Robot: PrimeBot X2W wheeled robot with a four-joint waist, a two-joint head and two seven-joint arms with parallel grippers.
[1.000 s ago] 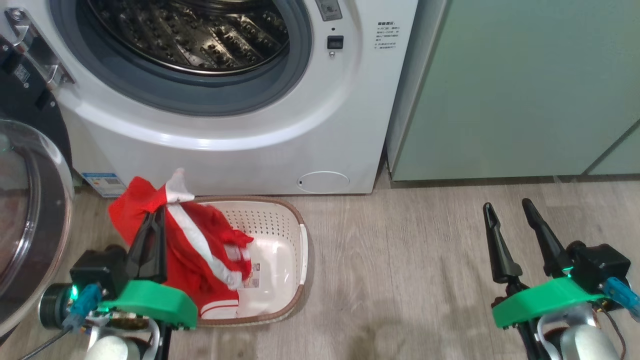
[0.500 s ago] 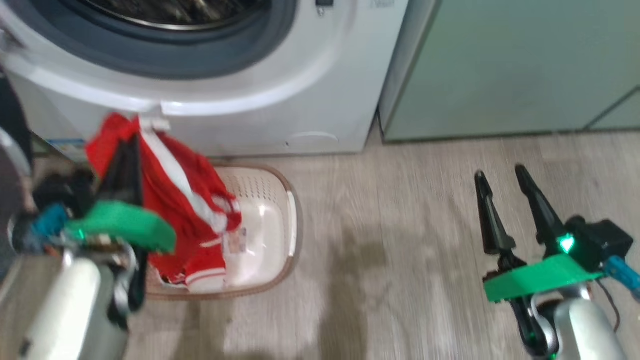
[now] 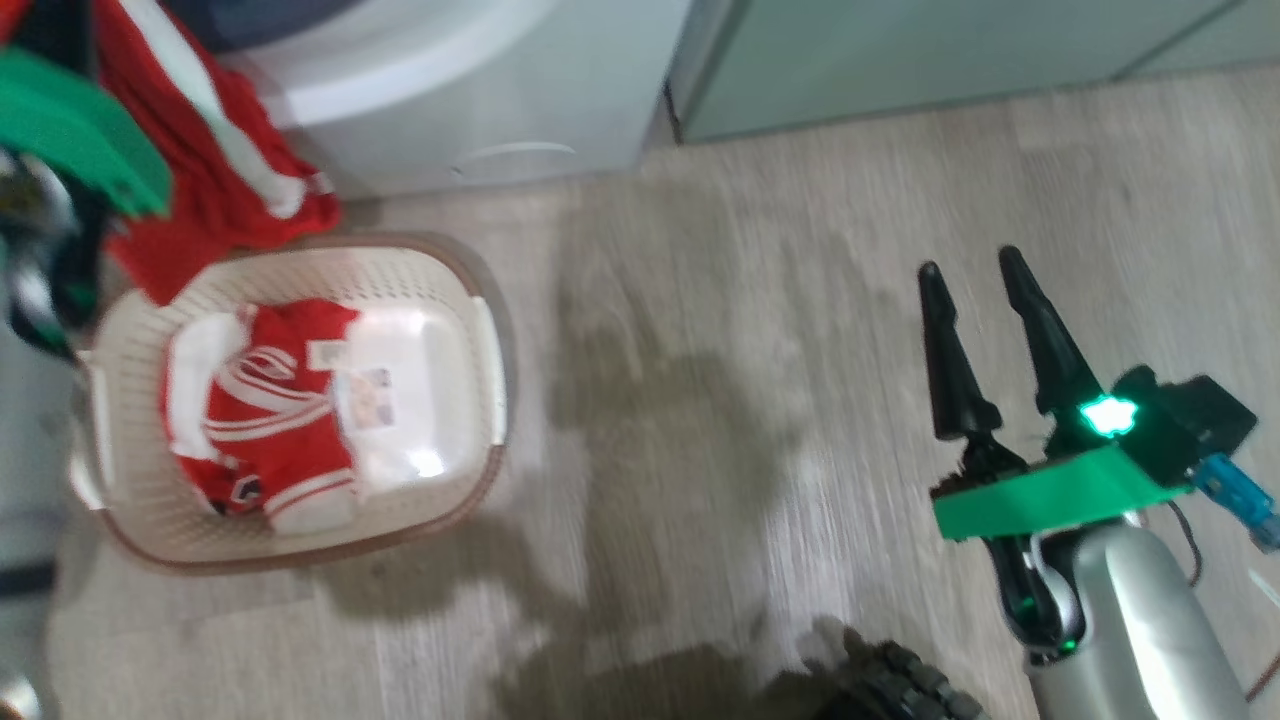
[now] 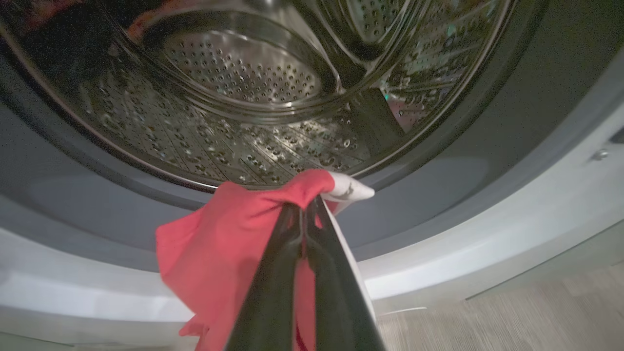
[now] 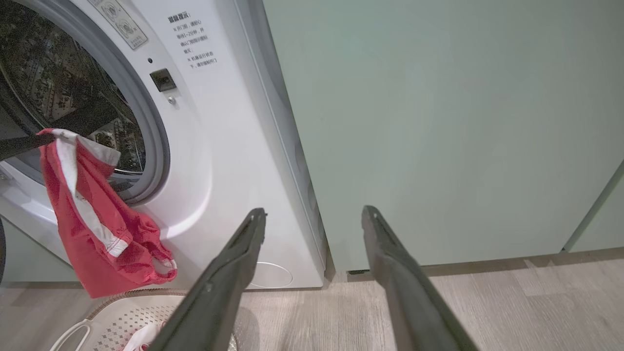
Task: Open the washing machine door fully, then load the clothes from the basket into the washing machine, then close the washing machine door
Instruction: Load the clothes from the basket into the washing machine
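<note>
Pale green cabinet (image 5: 438, 122) stands on grey wood-grain plank floor (image 3: 700, 300). A dark gap runs along the cabinet's base. Floor carries soft shadows.

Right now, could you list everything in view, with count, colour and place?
washing machine: one, white, grey gasket, steel drum, left of the cabinets.
service flap: one, white, round, low on the washer front.
basket: one, cream, brown rim, on the floor before the washer.
clothes in the basket: count unclear, red and white, in its left half.
hanging garment: one, red, white stripe, before the drum opening.
cabinets: count unclear, pale green, right of the washer.
floor: one, pale wood look.
left gripper: one, dark fingers, shut on the hanging garment.
right gripper: one, dark fingers, open, empty, above bare floor.
</note>
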